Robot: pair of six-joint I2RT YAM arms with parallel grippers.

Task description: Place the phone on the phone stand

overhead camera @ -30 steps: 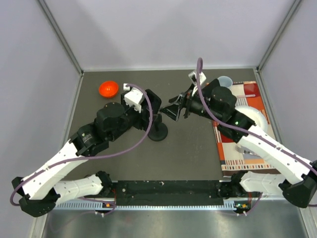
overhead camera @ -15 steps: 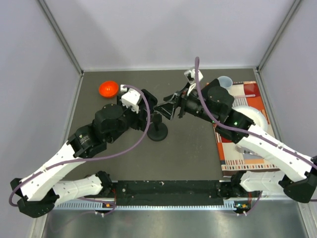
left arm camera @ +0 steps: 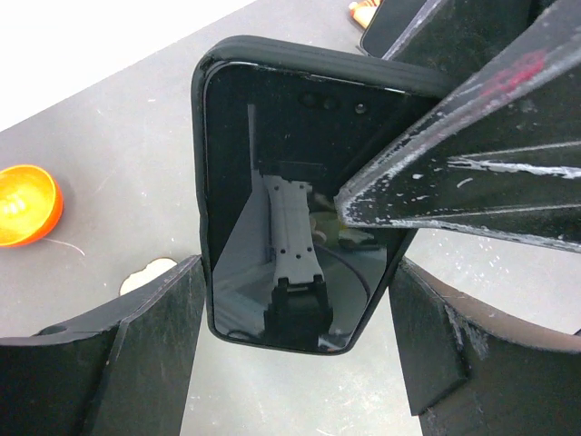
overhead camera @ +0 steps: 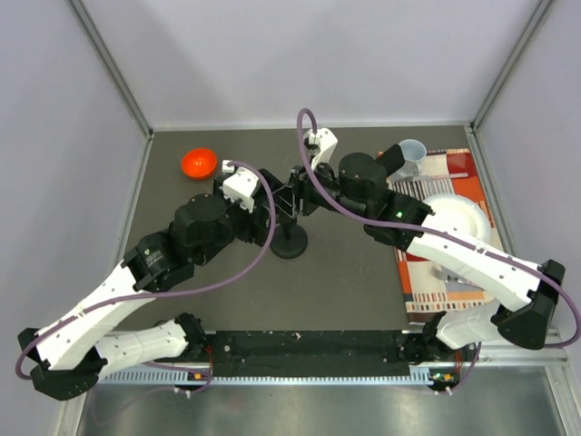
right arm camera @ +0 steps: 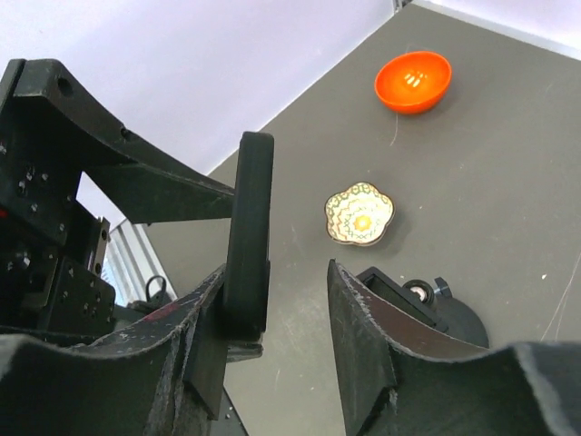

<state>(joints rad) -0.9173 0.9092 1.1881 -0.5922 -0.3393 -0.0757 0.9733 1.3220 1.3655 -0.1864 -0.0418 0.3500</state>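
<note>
The phone [overhead camera: 289, 196], a glossy black slab, hangs upright above the phone stand [overhead camera: 289, 243], whose round black base shows below it. In the left wrist view the phone [left arm camera: 290, 200] sits between my left gripper's [left arm camera: 295, 272] fingers, its side edges touching both. My left gripper [overhead camera: 270, 203] is shut on it. In the right wrist view the phone [right arm camera: 251, 227] is edge-on against one finger of my right gripper [right arm camera: 277, 282], with a wide gap to the other finger, so that gripper [overhead camera: 300, 193] is open. The stand's rectangular head [right arm camera: 404, 289] shows just beyond that finger.
An orange bowl [overhead camera: 198, 162] sits at the back left. A small patterned dish [right arm camera: 359, 213] lies near the stand. At the right are a patterned mat [overhead camera: 454, 277], a white plate [overhead camera: 461, 218] and a clear cup [overhead camera: 413, 151].
My right arm has swung left and brought its gripper from right of the stand to the phone in the left gripper's fingers above it. The left arm has barely moved.
</note>
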